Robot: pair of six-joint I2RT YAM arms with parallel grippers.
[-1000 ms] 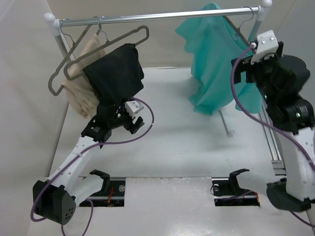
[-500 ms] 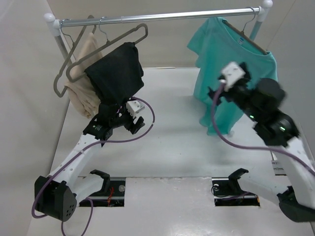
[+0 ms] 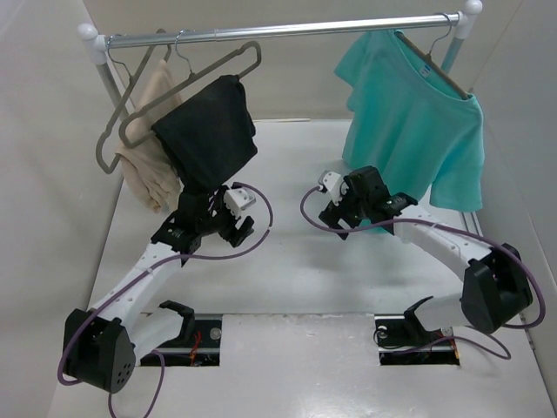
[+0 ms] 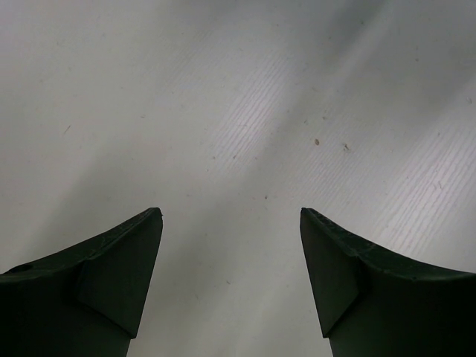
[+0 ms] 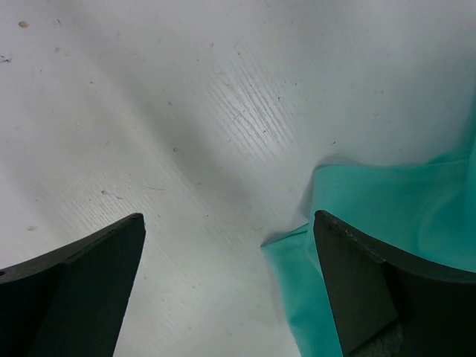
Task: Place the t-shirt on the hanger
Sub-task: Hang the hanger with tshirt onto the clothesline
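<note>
The teal t-shirt (image 3: 418,122) hangs on the hanger (image 3: 435,65), whose silver hook is over the rail at the far right. The shirt's lower hem reaches down to the table and shows in the right wrist view (image 5: 394,216). My right gripper (image 3: 341,211) is open and empty, low over the table just left of the hem; in the right wrist view (image 5: 227,249) the hem lies by the right finger. My left gripper (image 3: 233,228) is open and empty over bare table (image 4: 230,245), below the black garment.
A black garment (image 3: 207,131) and a beige garment (image 3: 150,148) hang on like hangers at the rail's (image 3: 278,30) left end. The rack's posts stand at the far left and right. Two black brackets (image 3: 178,315) sit at the table's near edge.
My right arm has dropped from up by the hanger down to the table, moving left. The t-shirt has settled, hanging flatter on the hanger. The left arm has barely moved.
</note>
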